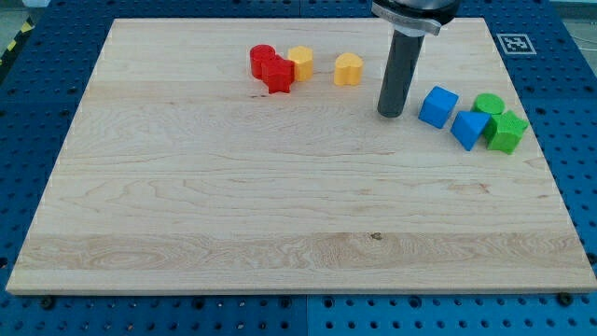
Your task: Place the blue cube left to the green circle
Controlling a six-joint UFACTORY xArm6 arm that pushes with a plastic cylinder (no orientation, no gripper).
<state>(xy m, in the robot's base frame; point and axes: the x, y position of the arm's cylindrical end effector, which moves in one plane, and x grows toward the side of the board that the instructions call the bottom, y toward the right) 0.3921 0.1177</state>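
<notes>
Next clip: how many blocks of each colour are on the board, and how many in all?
Red blocks: 2
Yellow blocks: 2
Blue blocks: 2
Green blocks: 2
Total: 8
My tip is just to the view's left of the blue cube.

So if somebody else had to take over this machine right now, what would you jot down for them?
My tip rests on the board just left of the blue cube, apart from it.
The green circle sits at the view's right, a second blue block and a green block crowding it.
Done: nothing settled.
Left: nudge the cube in beside the circle's left.
</notes>
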